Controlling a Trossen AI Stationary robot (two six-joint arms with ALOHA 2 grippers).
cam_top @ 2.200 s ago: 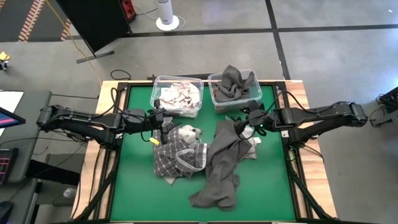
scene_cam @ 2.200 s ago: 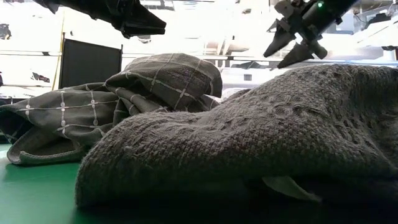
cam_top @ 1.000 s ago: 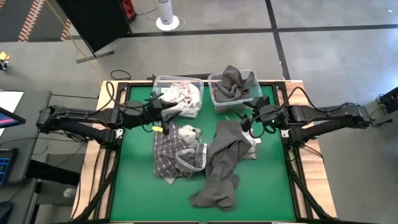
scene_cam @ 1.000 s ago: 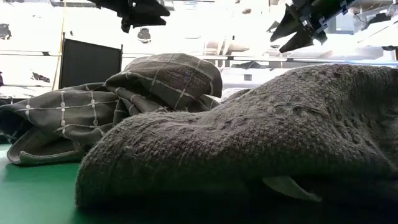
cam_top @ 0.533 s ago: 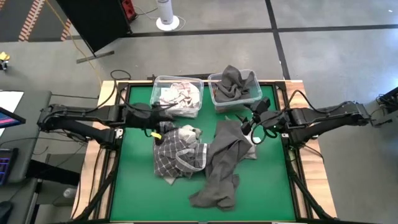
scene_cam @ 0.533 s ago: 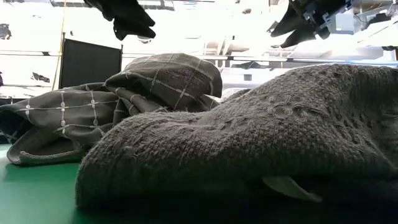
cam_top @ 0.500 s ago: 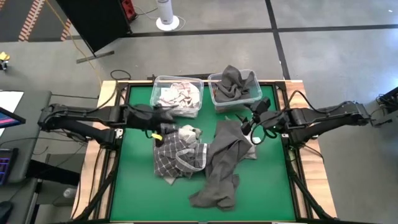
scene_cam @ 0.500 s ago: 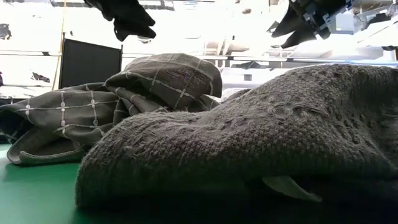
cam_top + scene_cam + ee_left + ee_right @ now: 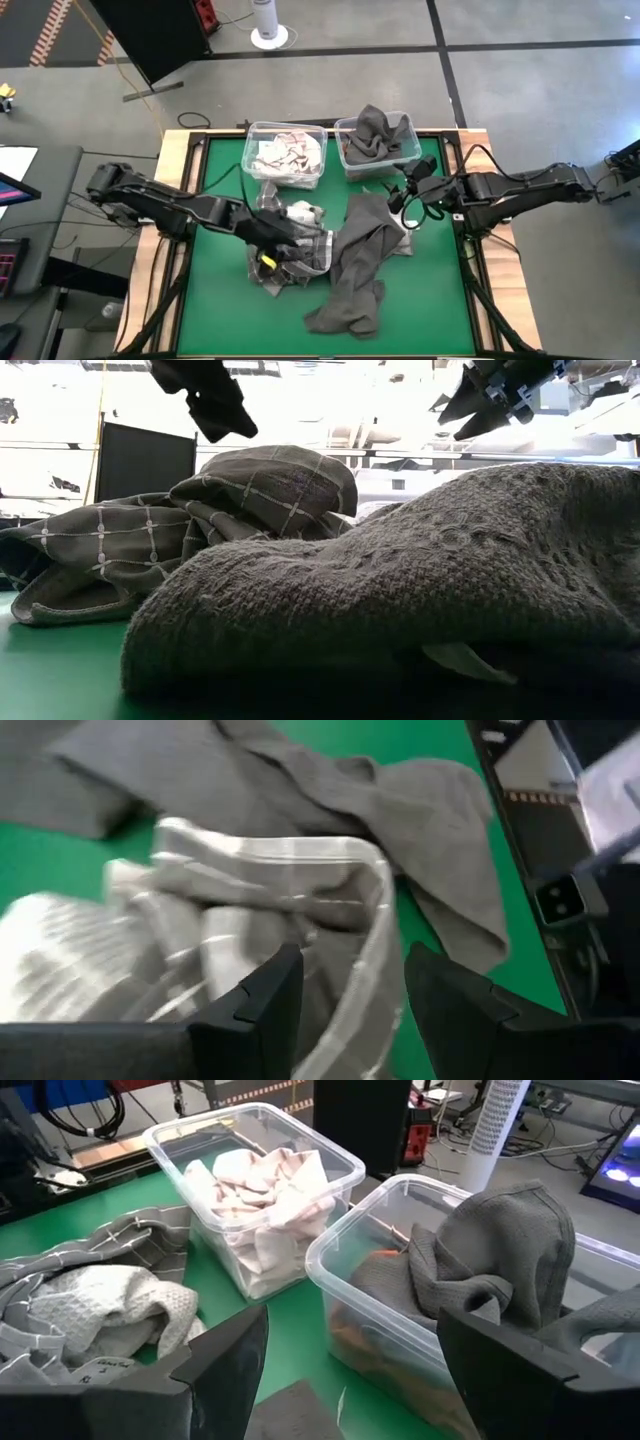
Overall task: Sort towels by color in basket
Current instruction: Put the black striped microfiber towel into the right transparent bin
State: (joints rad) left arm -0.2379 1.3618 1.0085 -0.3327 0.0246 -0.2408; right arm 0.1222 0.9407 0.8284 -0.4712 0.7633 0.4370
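Note:
A grey-and-white checked towel [image 9: 282, 262] lies crumpled on the green table, with a pale waffle towel [image 9: 306, 212] on its far end. A long dark grey towel [image 9: 355, 265] lies to its right. My left gripper [image 9: 287, 240] hovers open above the checked towel [image 9: 250, 910], tipped downward, and in the low view it [image 9: 215, 405] stands well clear of the cloth. My right gripper [image 9: 398, 200] hangs open above the dark grey towel's far end, facing the two bins [image 9: 350, 1390].
Two clear plastic bins stand at the far edge. The left bin [image 9: 285, 155] holds pale towels. The right bin [image 9: 377, 143] holds a dark grey towel draped over its rim, with orange cloth [image 9: 350, 1325] under it. Bare green table [image 9: 215, 300] lies at the near left.
My left gripper has swung from beside the left bin toward the near edge. It has come down over the checked towel and tipped its fingers downward. The towels have not moved.

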